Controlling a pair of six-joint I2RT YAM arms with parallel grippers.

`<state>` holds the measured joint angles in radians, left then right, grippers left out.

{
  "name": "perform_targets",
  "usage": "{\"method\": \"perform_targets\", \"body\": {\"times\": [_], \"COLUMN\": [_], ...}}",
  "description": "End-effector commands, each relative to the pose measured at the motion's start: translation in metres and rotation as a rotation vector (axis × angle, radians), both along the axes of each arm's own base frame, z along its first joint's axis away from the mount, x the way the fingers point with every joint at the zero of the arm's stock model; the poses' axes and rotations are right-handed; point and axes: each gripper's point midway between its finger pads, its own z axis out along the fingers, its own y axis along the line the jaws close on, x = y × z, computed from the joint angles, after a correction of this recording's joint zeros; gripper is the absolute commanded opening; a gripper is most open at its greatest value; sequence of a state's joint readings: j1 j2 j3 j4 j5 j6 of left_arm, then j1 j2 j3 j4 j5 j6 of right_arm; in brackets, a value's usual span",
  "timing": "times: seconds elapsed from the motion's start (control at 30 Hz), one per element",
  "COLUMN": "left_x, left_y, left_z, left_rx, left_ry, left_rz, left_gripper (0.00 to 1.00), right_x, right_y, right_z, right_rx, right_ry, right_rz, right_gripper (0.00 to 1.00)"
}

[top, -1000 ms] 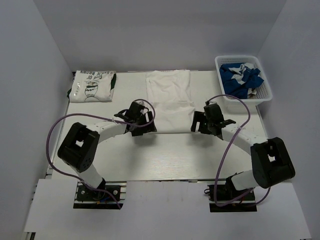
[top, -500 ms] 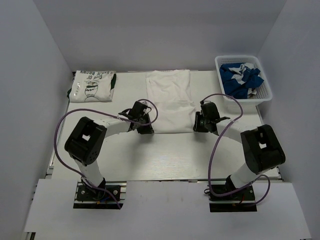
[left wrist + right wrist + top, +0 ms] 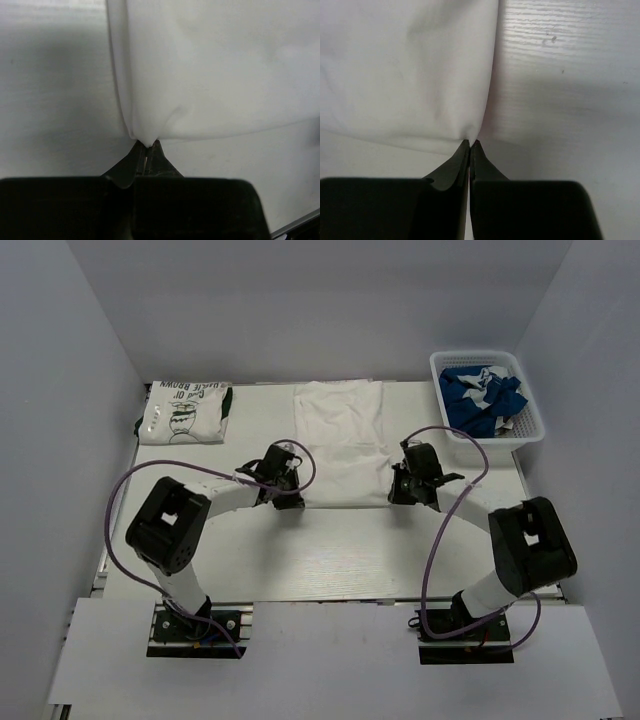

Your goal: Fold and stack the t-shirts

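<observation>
A plain white t-shirt (image 3: 340, 440) lies flat in the middle of the table, folded into a long strip. My left gripper (image 3: 291, 500) is shut on its near left corner (image 3: 142, 136). My right gripper (image 3: 392, 496) is shut on its near right corner (image 3: 470, 134). In both wrist views the cloth bunches into the tips of the closed jaws. A folded white t-shirt with dark print (image 3: 185, 412) rests at the far left. A royal blue t-shirt (image 3: 482, 392) is crumpled in the basket.
The white mesh basket (image 3: 525, 435) stands at the far right corner of the table. Purple cables loop from both arms over the near part of the table. Grey walls close in on the left, right and back.
Both grippers dipped slightly onto the near corners of the white t-shirt and closed on them. The shirt's near edge now puckers at each grip.
</observation>
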<state>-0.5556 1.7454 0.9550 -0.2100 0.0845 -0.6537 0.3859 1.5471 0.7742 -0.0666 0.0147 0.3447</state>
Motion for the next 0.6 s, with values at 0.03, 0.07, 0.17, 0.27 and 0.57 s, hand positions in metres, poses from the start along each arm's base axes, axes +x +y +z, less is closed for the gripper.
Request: {"method": "perform_targets", "body": {"times": [0.03,0.07,0.17,0.27,0.57], "left_x": [-0.033,-0.041,-0.069,-0.092,-0.089], "left_y": [0.006,0.005,-0.003,-0.011,-0.006], "left_z": [0.024,0.035,0.059,0.083,0.166], "left_rx": [0.0,-0.022,-0.103,-0.181,-0.289], "left_ry": [-0.019,-0.037,-0.046,-0.054,-0.302], "left_rz": [-0.06,-0.076,-0.119,-0.151,-0.081], "left_gripper": [0.0,0.0,0.0,0.0,0.0], "right_x": [-0.036,-0.047,-0.073,-0.097,-0.093], "right_y": [0.004,0.005,0.002,0.006,0.001], "right_z": [0.027,0.026,0.048,0.07,0.142], "right_rx": [0.072,0.081,0.119,0.166,0.207], "right_ry": [0.006,0.025,-0.007,-0.026,-0.168], "right_rz": [0.058,0.077,0.104,0.166,0.101], "right_gripper": [0.0,0.0,0.0,0.0,0.0]}}
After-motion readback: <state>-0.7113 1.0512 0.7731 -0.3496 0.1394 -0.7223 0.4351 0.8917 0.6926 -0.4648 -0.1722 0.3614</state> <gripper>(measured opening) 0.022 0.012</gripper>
